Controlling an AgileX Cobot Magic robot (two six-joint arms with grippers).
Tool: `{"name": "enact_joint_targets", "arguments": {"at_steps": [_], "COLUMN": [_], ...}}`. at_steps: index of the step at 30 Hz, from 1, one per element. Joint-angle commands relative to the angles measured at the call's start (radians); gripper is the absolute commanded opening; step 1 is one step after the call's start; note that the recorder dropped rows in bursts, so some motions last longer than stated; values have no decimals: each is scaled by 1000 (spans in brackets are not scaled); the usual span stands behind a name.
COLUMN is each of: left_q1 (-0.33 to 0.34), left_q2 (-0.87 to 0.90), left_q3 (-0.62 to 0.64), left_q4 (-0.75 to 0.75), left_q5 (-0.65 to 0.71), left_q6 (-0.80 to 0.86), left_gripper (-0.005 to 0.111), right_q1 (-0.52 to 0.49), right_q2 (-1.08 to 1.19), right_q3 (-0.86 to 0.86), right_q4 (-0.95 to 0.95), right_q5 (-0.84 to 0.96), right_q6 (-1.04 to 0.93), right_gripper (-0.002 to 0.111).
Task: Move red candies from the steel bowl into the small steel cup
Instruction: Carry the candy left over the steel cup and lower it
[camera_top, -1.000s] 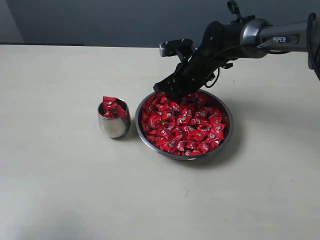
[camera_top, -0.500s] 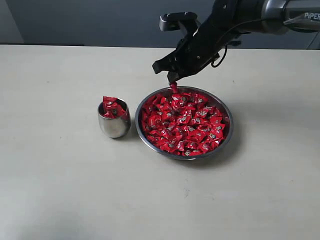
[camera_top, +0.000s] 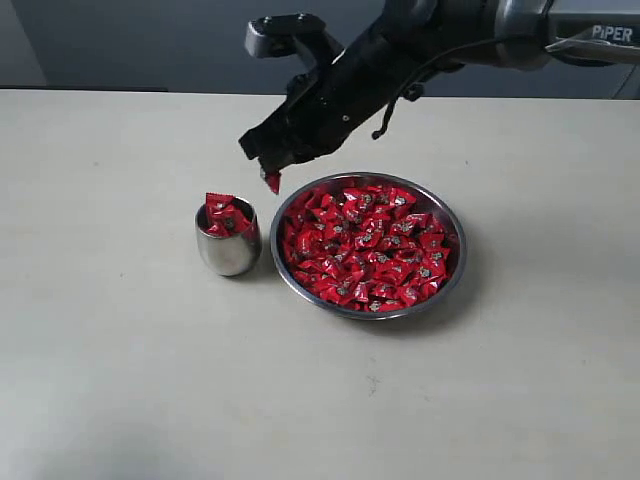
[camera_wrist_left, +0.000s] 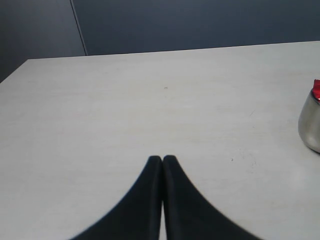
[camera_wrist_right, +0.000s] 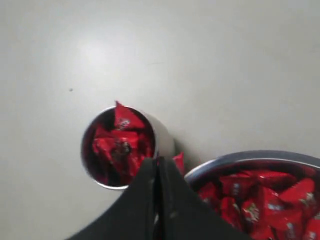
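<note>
Right gripper (camera_top: 268, 172) is clenched on one red candy (camera_top: 272, 183). The wrapper hangs below the tips, in the air, just outside the rim of the steel bowl (camera_top: 368, 316) on the side twd the small steel cup (camera_top: 228, 252). Gripper sits higher than the bowl rim, with the arm reaching across above the bowl's back edge.

Right wrist view has the same grip. Jaws are pressed tight, w/ a bit of red wrapper poking out beside them, approx. over the gap btwn bowl and cup.

Bowl is heaped w/ red candies (camera_top: 372, 248), packed rim to rim, silvery marks showing on many. Cup stands upright just beside the bowl, a narrow strip of table (camera_top: 150, 380) btwn them. It holds several candies (camera_top: 224, 214) piled to the top, one twisted end sticking up above the rim.

Left gripper (camera_wrist_left: 162, 159) is squeezed closed w/ nothing in it, tips touching, held well above bare tabletop. Only the cup's edge is in its view, so its place rel. to the bowl can't be told.
</note>
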Motion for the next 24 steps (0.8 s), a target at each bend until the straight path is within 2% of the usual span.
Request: {"name": "enact_joint_targets", "arguments": {"at_steps": [1,4,12,24], "left_q1": [2,2,2,2], "left_q2": [-5,-5,-5,-5], "left_q3": [2,2,2,2], "left_q4": [2,2,2,2], "left_q5": [-10,-10,-10,-10], "left_q6": [-2,-2,-2,-2], "left_gripper": [0,0,0,0], "right_q1": [47,62,72,75], "right_q2": [-11,-8,68,117], "right_q3": [-5,-21,-143,-148], "right_q4": [10,14,47,27], "right_q5": [-57,-82,3,81], "right_q6": [-42,-42,-42,-33], "right_gripper": [-1,-1,-1,-1]}}
